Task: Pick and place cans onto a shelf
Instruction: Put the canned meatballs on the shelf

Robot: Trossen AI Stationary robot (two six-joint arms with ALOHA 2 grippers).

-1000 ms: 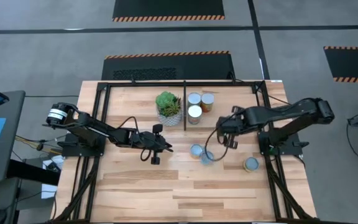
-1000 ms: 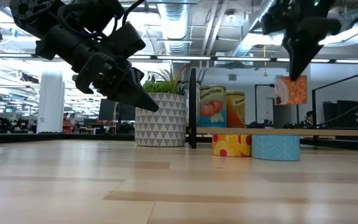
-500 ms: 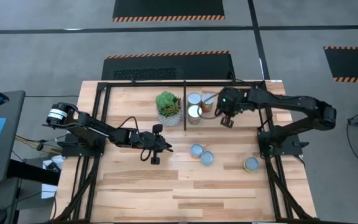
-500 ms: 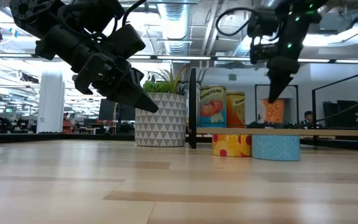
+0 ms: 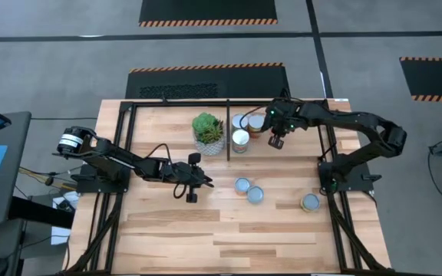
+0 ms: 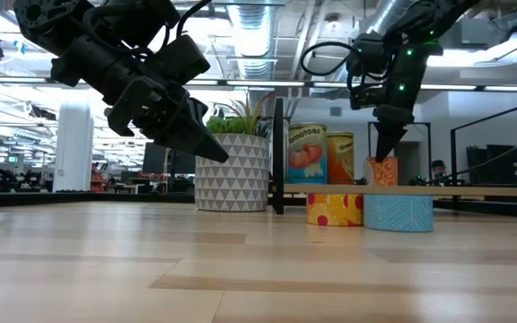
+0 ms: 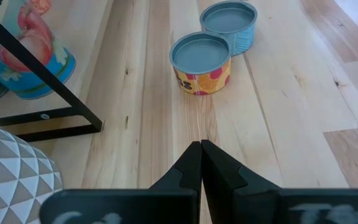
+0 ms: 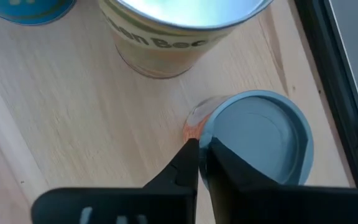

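Our right gripper (image 5: 275, 141) hangs over the right half of the shelf (image 5: 298, 107), its fingers (image 8: 191, 165) nearly together and pinching the rim of a small orange can with a pale-blue top (image 8: 257, 137), which stands on the board just beside a taller silver-topped can (image 8: 179, 34). Our left gripper (image 7: 201, 163) hovers over the open table with its fingers pressed together and nothing between them. Just ahead of it we see a yellow-and-orange can (image 7: 201, 62) and a blue can (image 7: 229, 25) side by side.
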